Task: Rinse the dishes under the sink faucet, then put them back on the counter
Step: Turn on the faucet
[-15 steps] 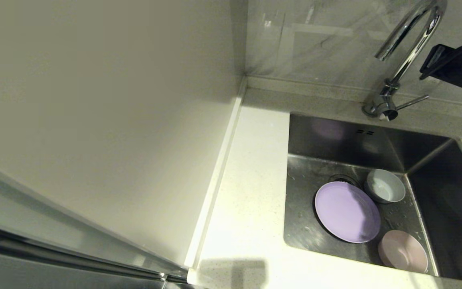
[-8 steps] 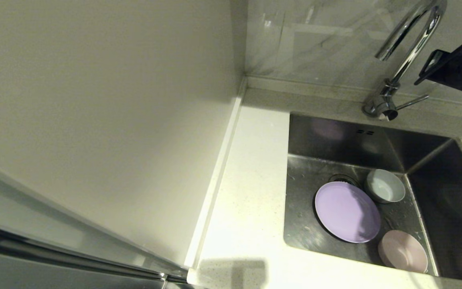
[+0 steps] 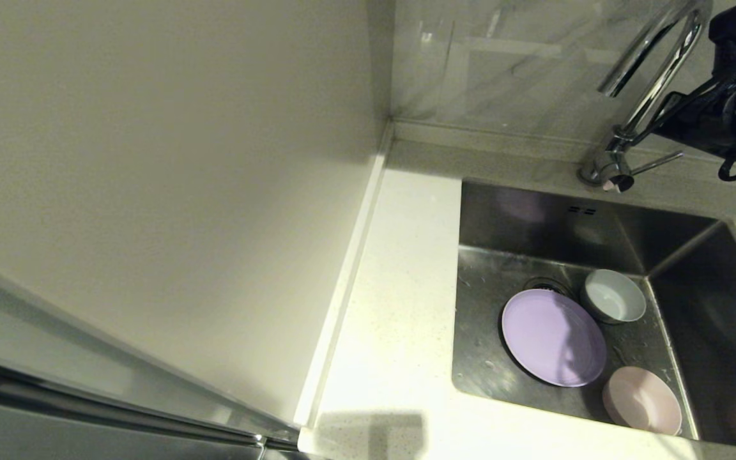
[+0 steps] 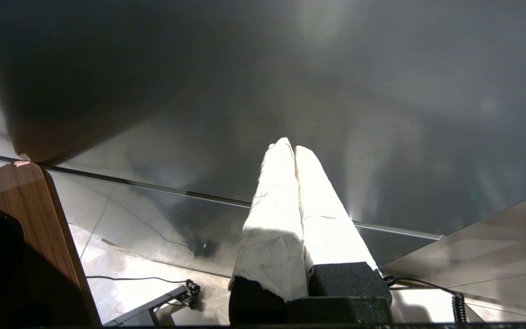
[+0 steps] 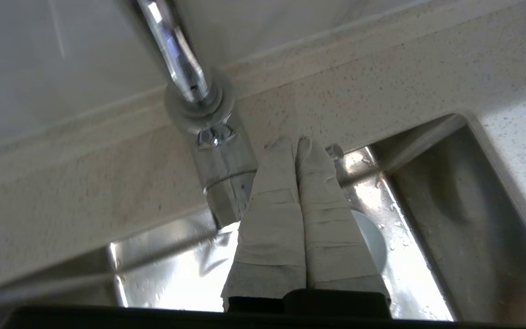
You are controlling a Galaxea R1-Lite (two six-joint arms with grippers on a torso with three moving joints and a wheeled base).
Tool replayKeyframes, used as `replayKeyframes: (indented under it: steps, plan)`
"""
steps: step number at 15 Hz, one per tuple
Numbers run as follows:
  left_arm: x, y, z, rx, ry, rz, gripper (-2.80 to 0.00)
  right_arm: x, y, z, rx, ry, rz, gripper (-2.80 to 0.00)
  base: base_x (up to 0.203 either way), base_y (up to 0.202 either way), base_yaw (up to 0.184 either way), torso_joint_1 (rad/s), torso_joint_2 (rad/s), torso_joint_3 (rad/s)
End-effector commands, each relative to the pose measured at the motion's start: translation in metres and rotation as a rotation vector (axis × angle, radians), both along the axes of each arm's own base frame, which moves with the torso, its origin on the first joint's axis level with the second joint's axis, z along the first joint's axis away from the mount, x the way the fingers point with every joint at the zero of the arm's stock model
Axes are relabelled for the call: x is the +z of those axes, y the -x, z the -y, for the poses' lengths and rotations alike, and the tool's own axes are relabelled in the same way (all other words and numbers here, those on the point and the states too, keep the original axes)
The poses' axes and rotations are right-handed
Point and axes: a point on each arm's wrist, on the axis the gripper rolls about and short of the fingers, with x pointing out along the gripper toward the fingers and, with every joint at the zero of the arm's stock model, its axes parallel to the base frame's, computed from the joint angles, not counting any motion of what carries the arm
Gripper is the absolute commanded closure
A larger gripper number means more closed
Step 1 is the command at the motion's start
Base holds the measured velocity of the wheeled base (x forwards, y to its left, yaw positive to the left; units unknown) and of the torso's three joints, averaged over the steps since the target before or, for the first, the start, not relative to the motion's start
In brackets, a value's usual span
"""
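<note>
- Lavender flat round plate (image 3: pixel 553 337) in the steel sink (image 3: pixel 694 306) shows only in the head view.
- Right tool (image 5: pixel 293 142), pressed together, holds nothing, beside the chrome gooseneck faucet (image 5: pixel 185 68).
- Left tool (image 4: pixel 289 147) is pressed together too, holding nothing.
</note>
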Motion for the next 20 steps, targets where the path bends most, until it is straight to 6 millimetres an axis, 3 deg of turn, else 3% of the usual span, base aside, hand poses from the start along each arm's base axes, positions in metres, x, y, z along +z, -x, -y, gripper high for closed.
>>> replayKeyframes:
  steps: [1, 20]
  plan:
    - [-0.001, 0.0, 0.0, 0.0, 0.001, -0.002, 0.0, -0.005, -0.007, 0.0, -0.013, -0.001, 0.008, 0.0, 0.0, 0.0, 0.0, 0.0, 0.0, 0.0]
    - [-0.001, 0.0, 0.0, 0.0, 0.001, -0.003, 0.0, -0.031, -0.034, 0.003, -0.115, -0.003, 0.014, 0.0, 0.0, 0.0, 0.0, 0.0, 0.0, 0.0]
